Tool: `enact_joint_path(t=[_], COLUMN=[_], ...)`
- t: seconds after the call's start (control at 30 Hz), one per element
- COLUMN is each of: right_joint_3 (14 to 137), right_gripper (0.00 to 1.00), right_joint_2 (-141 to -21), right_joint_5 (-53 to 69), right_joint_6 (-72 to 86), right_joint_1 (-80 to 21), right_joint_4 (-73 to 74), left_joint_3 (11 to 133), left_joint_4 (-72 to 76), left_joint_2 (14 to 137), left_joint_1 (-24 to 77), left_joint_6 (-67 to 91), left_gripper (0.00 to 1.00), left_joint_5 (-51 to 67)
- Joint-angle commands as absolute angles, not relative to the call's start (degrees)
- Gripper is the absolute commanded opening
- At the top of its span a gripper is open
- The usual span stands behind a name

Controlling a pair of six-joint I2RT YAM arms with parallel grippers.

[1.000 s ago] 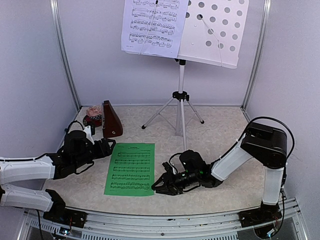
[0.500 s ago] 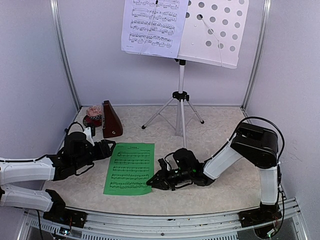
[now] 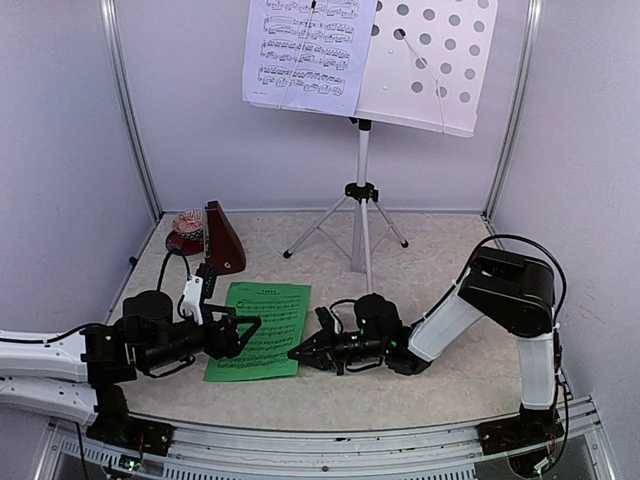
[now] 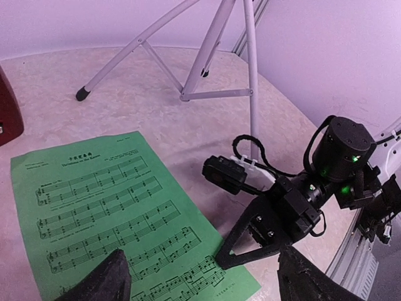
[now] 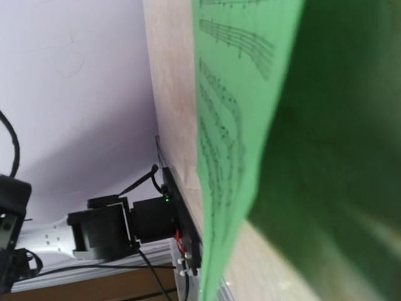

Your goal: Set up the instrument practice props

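The green music sheet (image 3: 258,330) lies on the table with its near right corner lifted, and it also shows in the left wrist view (image 4: 106,207). My left gripper (image 3: 238,336) hovers open over its near left part, its fingertips (image 4: 103,282) wide apart. My right gripper (image 3: 297,353) lies low and rolled on its side at the sheet's near right corner (image 4: 229,258), shut on that edge. The green sheet (image 5: 250,125) fills about half of the right wrist view and hides the fingers. The pale lavender sheet (image 3: 305,50) sits on the stand's perforated desk (image 3: 440,60). The brown metronome (image 3: 222,240) stands at the back left.
The silver tripod (image 3: 362,190) stands at the back centre, its legs (image 4: 207,56) spread just beyond the sheet. A red and pink object (image 3: 185,228) sits to the left of the metronome. White walls and metal posts close in the left, back and right sides.
My left arm has swung forward and to the right, over the green sheet. My right gripper has slid left onto the sheet's near right corner, and that corner has shifted a little.
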State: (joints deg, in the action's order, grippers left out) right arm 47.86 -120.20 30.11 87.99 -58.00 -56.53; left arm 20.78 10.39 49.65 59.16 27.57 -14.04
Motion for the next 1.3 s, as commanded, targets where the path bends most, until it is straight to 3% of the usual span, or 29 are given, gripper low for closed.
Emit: enact_joint_path(t=[0.0,0.4,0.87,0.97,1.27], right_joint_3=[44.0,43.2,40.0,39.1,38.0], right_gripper=[0.00,0.00,0.00,0.00,0.00], right_joint_2=[-116.2,-110.4,-105.9,-105.7,-104.8], right_joint_5=[29.1,27.2,28.1,28.6,29.1], right_joint_6=[89.4,93.5,95.2,95.9,97.1], right_joint_1=[-57.8,-57.7,-57.8,-57.7,-57.7], right_joint_4=[-59.4,-52.8,-49.7,-50.5,-51.7], left_joint_3=[19.1,23.3,31.2,32.9,35.0], left_joint_4=[8.2,2.8,6.7,6.4,4.5], left_joint_2=[48.5,58.8,75.3,78.0,81.8], left_joint_1=[60.3,86.6,87.1,86.1,85.3], left_joint_6=[29.5,16.7,2.4,-1.5,-7.5], left_gripper=[0.79,0.78,0.69,0.63,0.29], left_joint_5=[-16.8,-38.4,-42.8,-43.2,-41.5])
